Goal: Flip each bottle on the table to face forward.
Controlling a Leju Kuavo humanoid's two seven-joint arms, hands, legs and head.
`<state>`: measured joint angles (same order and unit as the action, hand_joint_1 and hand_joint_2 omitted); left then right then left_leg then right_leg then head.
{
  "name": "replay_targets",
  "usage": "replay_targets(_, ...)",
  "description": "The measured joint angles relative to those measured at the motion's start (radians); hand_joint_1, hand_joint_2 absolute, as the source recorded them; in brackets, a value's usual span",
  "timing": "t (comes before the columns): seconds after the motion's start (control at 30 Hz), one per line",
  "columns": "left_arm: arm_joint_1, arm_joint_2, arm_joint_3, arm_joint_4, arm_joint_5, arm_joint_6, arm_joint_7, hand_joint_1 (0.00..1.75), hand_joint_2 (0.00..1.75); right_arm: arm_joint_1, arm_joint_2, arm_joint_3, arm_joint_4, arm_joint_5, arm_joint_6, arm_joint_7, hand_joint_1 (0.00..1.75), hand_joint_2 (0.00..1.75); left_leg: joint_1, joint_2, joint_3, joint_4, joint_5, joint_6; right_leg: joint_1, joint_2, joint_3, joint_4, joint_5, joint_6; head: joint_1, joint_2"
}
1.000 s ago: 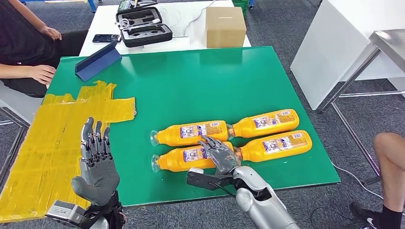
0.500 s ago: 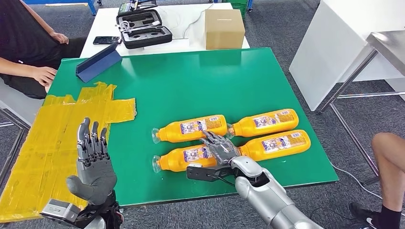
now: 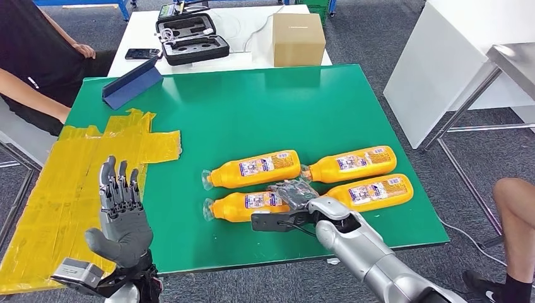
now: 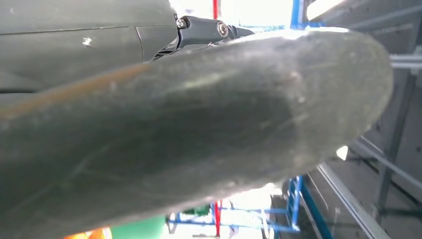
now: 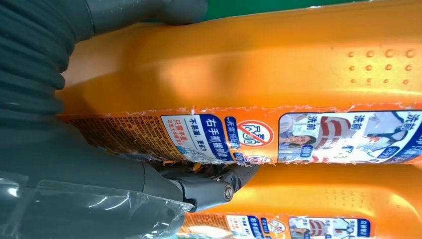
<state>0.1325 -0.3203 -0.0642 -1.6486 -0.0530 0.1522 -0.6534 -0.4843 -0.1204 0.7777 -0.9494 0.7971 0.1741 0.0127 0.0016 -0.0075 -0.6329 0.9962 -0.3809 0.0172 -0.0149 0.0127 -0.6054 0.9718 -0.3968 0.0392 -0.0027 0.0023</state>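
At six o'clock on the green surface (image 3: 252, 113), the right hand (image 3: 295, 192) clasps the near-left bottle (image 3: 243, 206) (label visible), still lying on the table; next, lift it toward the left hand. At eight o'clock, the left hand (image 3: 121, 211) hovers spread, empty.

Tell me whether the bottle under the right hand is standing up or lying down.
Lying down: the near-left bottle rests on its side on the green table, the right hand over its base end.

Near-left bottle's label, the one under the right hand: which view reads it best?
The right wrist view: the near-left bottle sits close, its label print sharp. The head view shows that whole bottle small, the right hand resting on its end. The left wrist view shows just an orange sliver.
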Motion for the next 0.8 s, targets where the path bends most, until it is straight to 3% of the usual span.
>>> replay_targets(0.03,-0.001,-0.003,0.005,0.006,0.006,0.023,0.0,0.0,0.0,0.009,-0.003,0.001,-0.003,-0.019,-0.025,0.003,1.75,1.75,0.0,0.0,0.001,0.0,-0.001,0.0,0.0,0.0,0.0,0.0,-0.001,0.0,0.0,0.0)
replay_targets(0.17,0.0,-0.011,0.023,0.029,0.037,0.095,0.0,0.0,1.75,0.077,-0.015,-0.016,-0.05,-0.084,-0.14,-0.008,1.75,1.75,0.0,-0.001,0.004,0.0,-0.004,0.0,0.0,-0.001,0.004,0.0,-0.004,0.0,0.0,0.0)
replay_targets(0.3,0.005,-0.013,0.047,0.075,0.08,0.072,0.001,0.0,1.75,0.208,-0.007,-0.078,-0.187,-0.137,-0.24,-0.086,1.75,1.75,0.0,-0.002,0.004,0.0,-0.006,0.0,0.0,-0.001,0.011,0.0,-0.005,0.001,0.001,0.0)
replay_targets(0.4,0.005,-0.014,0.065,0.109,0.104,0.03,0.009,0.0,1.75,0.292,0.007,-0.112,-0.284,-0.17,-0.246,-0.126,1.75,1.75,0.0,0.002,0.003,0.0,-0.007,-0.001,0.0,0.001,0.011,0.0,-0.004,-0.001,0.0,0.0)
replay_targets(0.53,0.005,-0.018,0.095,0.155,0.223,-0.09,0.043,0.0,1.75,0.388,0.036,-0.151,-0.405,-0.248,-0.246,-0.25,1.75,1.75,0.0,0.003,-0.001,0.0,-0.007,-0.002,0.001,0.001,0.008,0.0,-0.005,-0.002,0.0,0.0)
replay_targets(0.8,0.003,-0.018,0.13,0.238,0.262,-0.335,0.118,0.0,1.75,0.422,0.111,-0.193,-0.51,-0.292,-0.25,-0.31,1.75,1.75,0.001,0.003,-0.002,0.0,-0.007,-0.002,0.001,0.001,0.007,0.0,-0.005,-0.002,0.0,0.0)
